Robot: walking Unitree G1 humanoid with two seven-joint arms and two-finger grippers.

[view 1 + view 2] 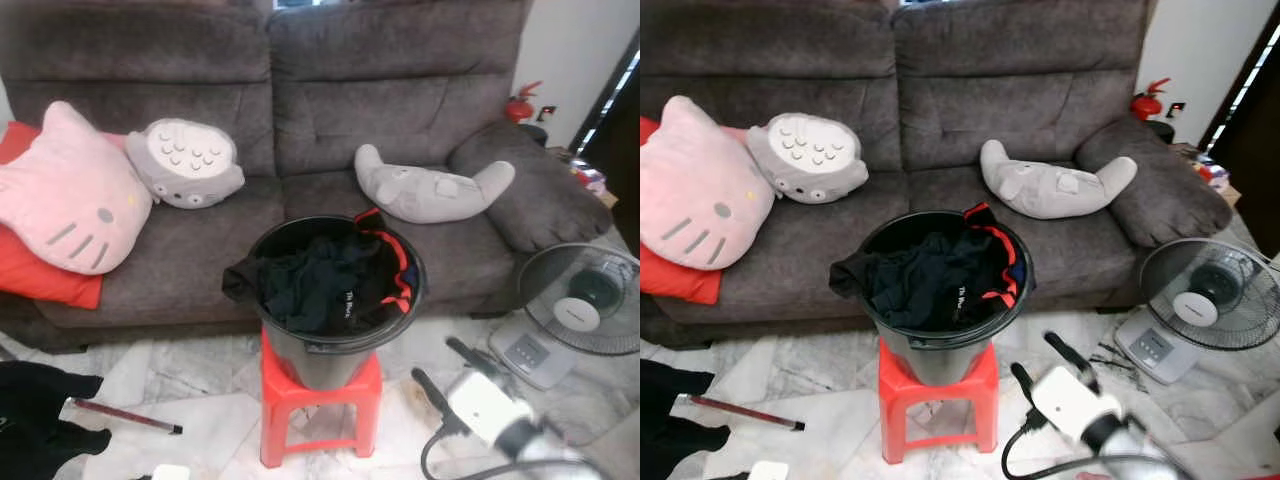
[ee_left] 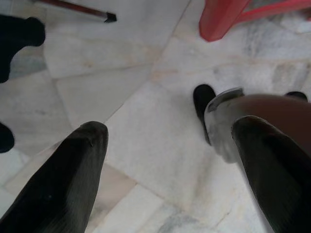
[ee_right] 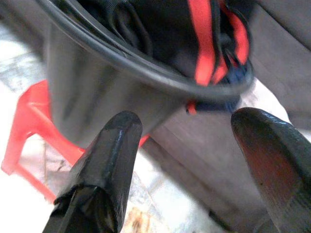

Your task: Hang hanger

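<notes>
Marble floor (image 1: 210, 400), pale and veined, runs up to a grey sofa (image 1: 400, 80) that spans the back of the room. On its seat sit a pink cat cushion (image 1: 65, 195) over a red one (image 1: 50, 280), a round grey plush (image 1: 185, 162) just beside them, and a curved grey plush (image 1: 430, 190) toward the robot's right. A red extinguisher (image 1: 520, 103) stands past the sofa's right arm.

Front and centre, a black bucket (image 1: 320, 365) stands on a red stool (image 1: 320, 410), just before the sofa's front edge. Dark clothes (image 1: 320, 280) with red trim fill it and spill over the rim on the left. No hanger can be made out among them or anywhere else.

To the right, a floor fan (image 1: 575, 305) stands near the sofa's corner, leaving a narrow strip of bare floor between it and the stool. To the left the floor is more open, with a thin dark-red stick (image 1: 125, 415) slanting up from the floor and a black garment (image 1: 40, 420) hanging at the picture's edge.

Right gripper (image 3: 187, 141) is raised to about the bucket's height, its fingers spread wide and holding nothing; its wrist view looks across at the bucket's wall and rim. Left gripper (image 2: 170, 150) points down at bare tiles, fingers wide apart, empty, with the stool's leg and the stick's tip at the far edge of its wrist view.
</notes>
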